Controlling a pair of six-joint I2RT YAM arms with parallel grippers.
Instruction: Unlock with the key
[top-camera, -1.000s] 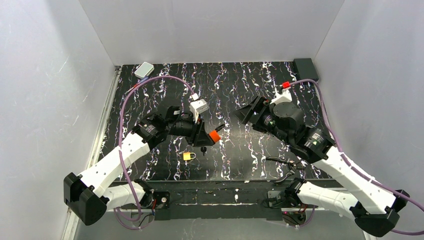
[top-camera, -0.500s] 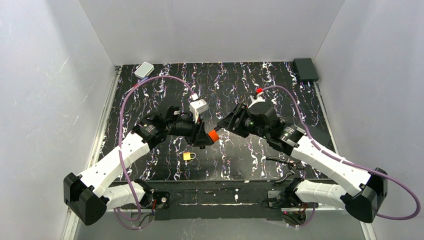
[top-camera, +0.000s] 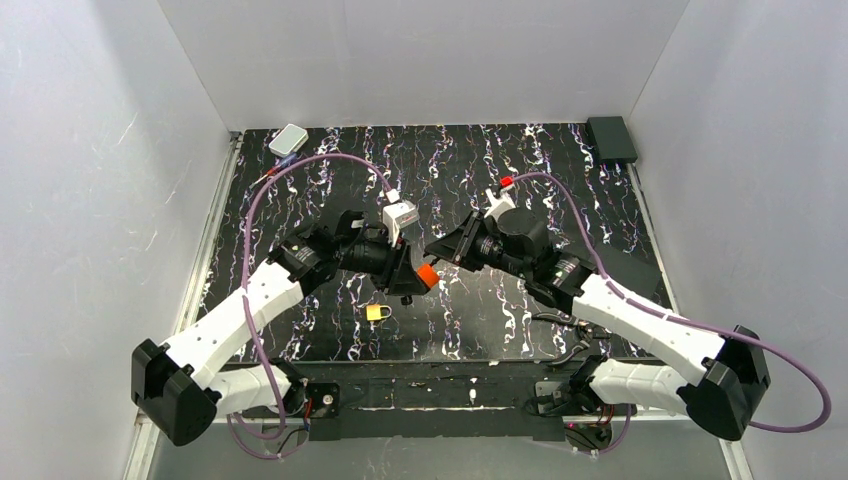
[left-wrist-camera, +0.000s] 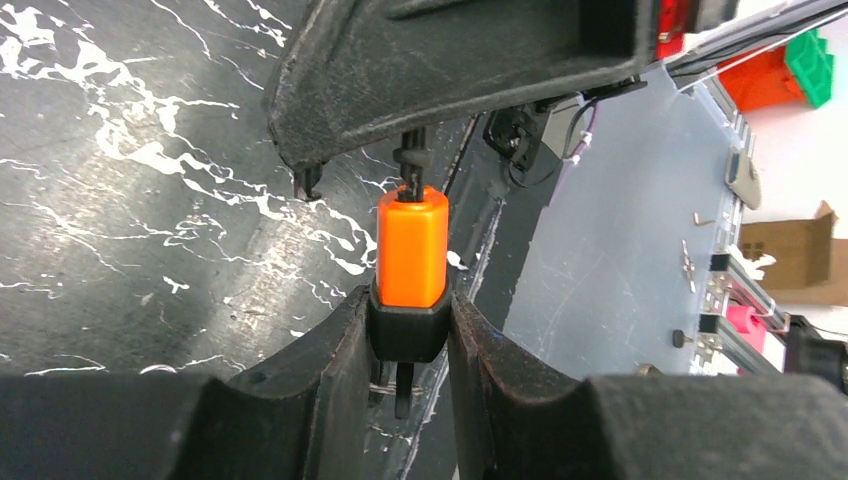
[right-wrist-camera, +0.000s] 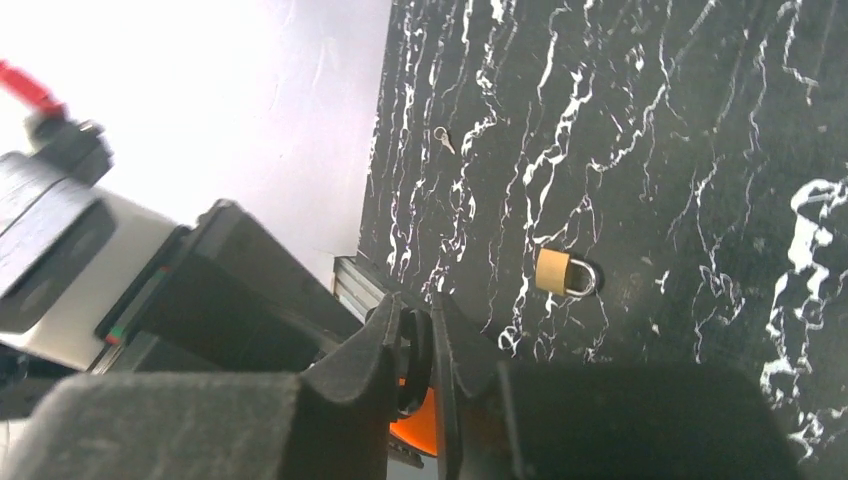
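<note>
Over the black marbled table (top-camera: 450, 160), the left gripper (left-wrist-camera: 408, 320) and right gripper (right-wrist-camera: 413, 320) meet, left clamped on the orange padlock (left-wrist-camera: 411, 245) by its black end, a small yellow padlock (top-camera: 376, 312) lying on the table nearby, right pinching the tiny dark key (left-wrist-camera: 412, 165), its tip touching the orange padlock's free end.

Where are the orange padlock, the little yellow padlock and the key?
orange padlock (left-wrist-camera: 412, 245), left wrist view, middle of its orange body.
yellow padlock (right-wrist-camera: 553, 272), right wrist view, its yellow body.
key (left-wrist-camera: 411, 165), left wrist view, dark stem above the orange body.
</note>
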